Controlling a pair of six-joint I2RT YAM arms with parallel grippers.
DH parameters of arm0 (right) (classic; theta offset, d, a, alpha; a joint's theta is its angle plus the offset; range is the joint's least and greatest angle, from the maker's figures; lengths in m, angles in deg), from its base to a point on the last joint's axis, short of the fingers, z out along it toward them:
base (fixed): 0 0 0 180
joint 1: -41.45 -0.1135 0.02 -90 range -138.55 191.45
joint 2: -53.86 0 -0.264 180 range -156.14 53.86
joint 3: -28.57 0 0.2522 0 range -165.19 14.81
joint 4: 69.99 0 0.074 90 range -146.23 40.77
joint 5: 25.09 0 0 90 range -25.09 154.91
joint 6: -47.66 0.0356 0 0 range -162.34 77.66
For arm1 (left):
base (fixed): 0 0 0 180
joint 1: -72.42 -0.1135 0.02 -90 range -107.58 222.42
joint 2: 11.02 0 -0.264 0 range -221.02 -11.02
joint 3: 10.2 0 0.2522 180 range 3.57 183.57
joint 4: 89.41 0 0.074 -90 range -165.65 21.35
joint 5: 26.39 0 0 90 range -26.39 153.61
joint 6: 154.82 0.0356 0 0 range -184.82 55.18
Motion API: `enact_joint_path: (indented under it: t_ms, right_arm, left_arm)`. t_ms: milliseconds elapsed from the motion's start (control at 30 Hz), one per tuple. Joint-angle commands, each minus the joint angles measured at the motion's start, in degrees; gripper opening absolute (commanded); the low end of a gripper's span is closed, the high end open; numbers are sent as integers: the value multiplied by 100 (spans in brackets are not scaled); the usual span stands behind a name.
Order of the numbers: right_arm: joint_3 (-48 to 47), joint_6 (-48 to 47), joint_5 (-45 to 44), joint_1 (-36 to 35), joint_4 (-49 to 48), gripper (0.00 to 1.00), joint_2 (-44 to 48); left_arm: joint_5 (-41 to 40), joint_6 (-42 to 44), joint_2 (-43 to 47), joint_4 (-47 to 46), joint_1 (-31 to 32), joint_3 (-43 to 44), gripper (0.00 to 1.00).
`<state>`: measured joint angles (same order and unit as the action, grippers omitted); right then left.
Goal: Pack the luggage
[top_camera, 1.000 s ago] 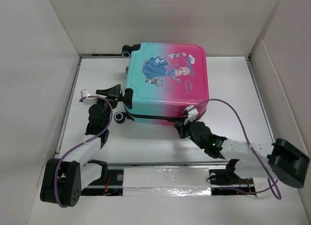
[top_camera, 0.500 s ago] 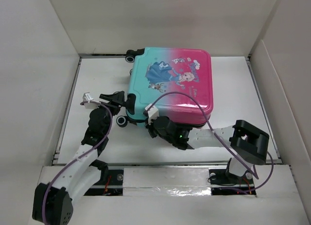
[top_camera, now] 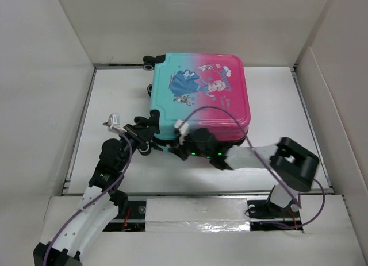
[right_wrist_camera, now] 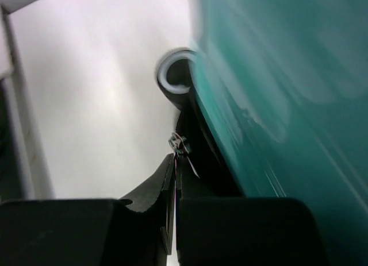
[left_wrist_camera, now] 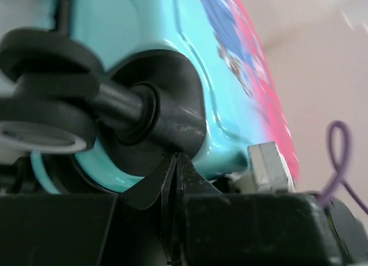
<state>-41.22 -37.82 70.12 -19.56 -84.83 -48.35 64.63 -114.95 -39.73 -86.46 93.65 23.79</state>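
luggage (top_camera: pixel 198 93): teal-to-pink shell, cartoon princess print | wheel (left_wrist_camera: pixel 46 114): black, white rim | cable (left_wrist_camera: pixel 339 127): purple

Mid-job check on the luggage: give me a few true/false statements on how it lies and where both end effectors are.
1. The luggage lies flat, printed side up. True.
2. Its lid stands open. False: the luggage is closed.
3. The left end effector is beside a wheel at the near left corner. True.
4. The left end effector's jaws are wide open. False: they are shut together.
5. The right end effector is at the pink half. False: it is at the near edge of the teal half, and it is shut.
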Motion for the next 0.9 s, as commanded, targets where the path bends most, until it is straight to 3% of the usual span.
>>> enact_joint_path:
  t_ms: [0,33,100,200,233,367,500,533,600,633,700,733,800,867]
  right_arm:
    - [1749,700,946,1027,-1007,0,1555]
    - [2075,691,1086,1352,-920,0,2338]
    - [2579,482,1218,2272,-193,0,3055]
    - [2737,200,1359,2935,916,0,4163]
    - [2764,199,1412,3285,1222,0,4557]
    - [3027,374,1816,3596,1366,0,5052]
    - [3370,629,1633,3307,1111,0,5098]
    - [3405,638,1545,3254,1085,0,5063]
    - [3406,638,1466,3131,1102,0,4992]
    - [3397,630,1395,3131,1102,0,4983]
    - [3379,612,1377,3131,1102,0,4992]
    - [3345,603,1360,3131,1120,0,4992]
    - [3309,586,1368,3131,1120,0,4975]
    - [3265,568,1395,3131,1155,0,4939]
  left_arm:
    - [1118,-277,-678,-1210,12,-176,0]
    - [1372,-391,-897,-1535,12,-229,0]
    - [1463,-559,-1443,-2204,82,-256,0]
    - [815,-428,-1821,-2496,880,15,0]
    - [343,-358,-1927,-2540,1439,129,0]
    - [-444,55,-2708,-2724,2383,893,0]
    - [-365,170,-2799,-2682,2385,1062,1]
    - [-557,353,-2702,-2559,2385,1053,16]
    - [-760,573,-2334,-1936,2385,1097,35]
    - [-996,731,-2228,-1682,2385,1115,50]
    - [-1225,838,-1903,-943,2385,1141,62]
    - [-1366,864,-1762,-584,2255,1124,75]
    - [-1236,908,-1735,-431,2018,1115,82]
    - [-763,1074,-1891,-509,1701,1176,84]
